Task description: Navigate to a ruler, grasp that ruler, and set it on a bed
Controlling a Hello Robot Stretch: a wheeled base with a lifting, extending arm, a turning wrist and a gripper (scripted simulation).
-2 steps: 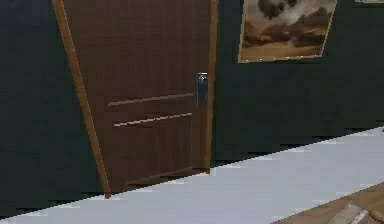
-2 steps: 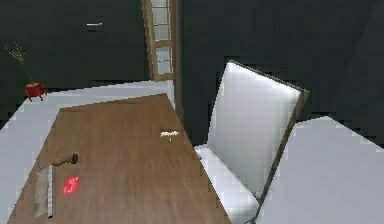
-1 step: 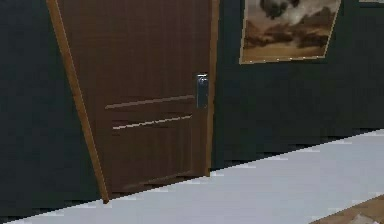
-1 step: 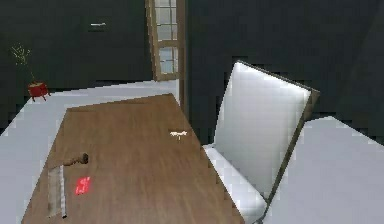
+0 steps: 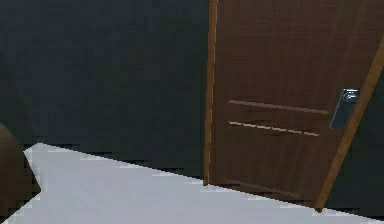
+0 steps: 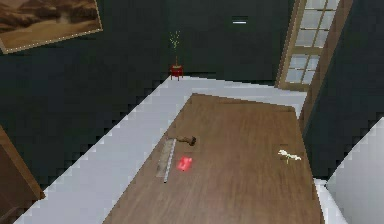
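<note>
Dark-walled room with pale grey floor (image 6: 120,150) around a long brown table (image 6: 240,130). On the table, near its left edge in the arm side view, a thin grey ruler (image 6: 165,160), flat and along that edge. Just beside it, a small red thing (image 6: 185,165) and a small dark thing (image 6: 186,140); near the table's opposite edge, a small white thing (image 6: 289,154). Beyond the table's far end, a plant in red pot (image 6: 177,62) and a door with glass panes (image 6: 312,45). On the wall left of the table, a framed picture (image 6: 45,22). Ahead in the forward view, a brown wooden door (image 5: 280,90) with metal handle (image 5: 345,108). State of the gripper: cannot tell.
</note>
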